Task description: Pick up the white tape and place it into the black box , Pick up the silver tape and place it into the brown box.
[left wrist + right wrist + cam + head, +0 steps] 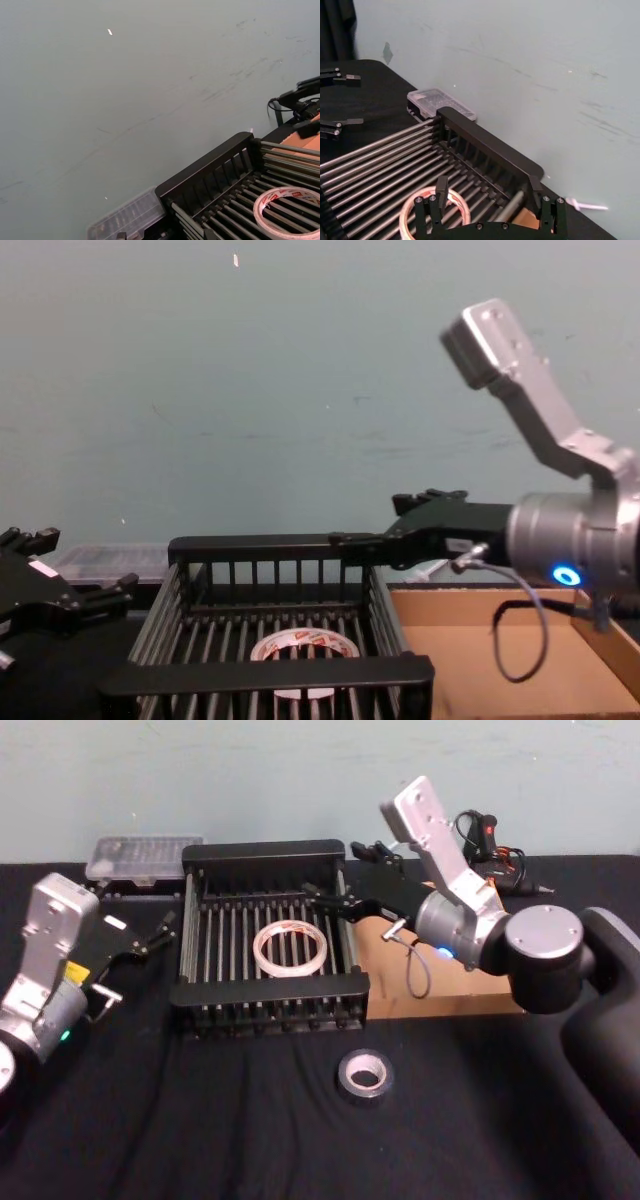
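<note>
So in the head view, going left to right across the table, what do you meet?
left gripper → black box holding the white tape → silver tape on the cloth → brown box under the right arm.

Open cloth around silver tape (365,1075), black box (270,992) behind.

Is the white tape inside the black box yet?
Yes. The white tape lies flat on the barred floor of the black box, inside its walls, with no gripper holding it.
</note>
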{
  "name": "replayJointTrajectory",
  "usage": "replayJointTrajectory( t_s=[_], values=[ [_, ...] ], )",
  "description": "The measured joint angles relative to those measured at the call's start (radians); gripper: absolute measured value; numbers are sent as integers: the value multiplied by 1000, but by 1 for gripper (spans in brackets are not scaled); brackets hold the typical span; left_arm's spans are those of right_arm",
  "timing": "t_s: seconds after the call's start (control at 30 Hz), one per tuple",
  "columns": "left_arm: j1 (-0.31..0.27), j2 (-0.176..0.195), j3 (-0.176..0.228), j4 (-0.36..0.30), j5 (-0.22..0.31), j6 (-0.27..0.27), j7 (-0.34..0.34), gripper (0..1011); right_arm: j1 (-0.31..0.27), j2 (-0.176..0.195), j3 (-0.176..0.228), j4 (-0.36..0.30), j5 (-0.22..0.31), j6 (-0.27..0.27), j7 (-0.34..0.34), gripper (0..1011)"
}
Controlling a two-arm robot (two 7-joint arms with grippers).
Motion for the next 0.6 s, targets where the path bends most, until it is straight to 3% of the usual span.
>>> replayJointTrajectory(
  t_s=[0.23,0.6],
  values=[
    [0,0,0,0,0,0,0,1001,-67,53,36,-97,20,21,-8,1002],
    [0,0,0,0,0,0,0,1002,-228,154,102,-290,49,64,-33,1002]
  ],
)
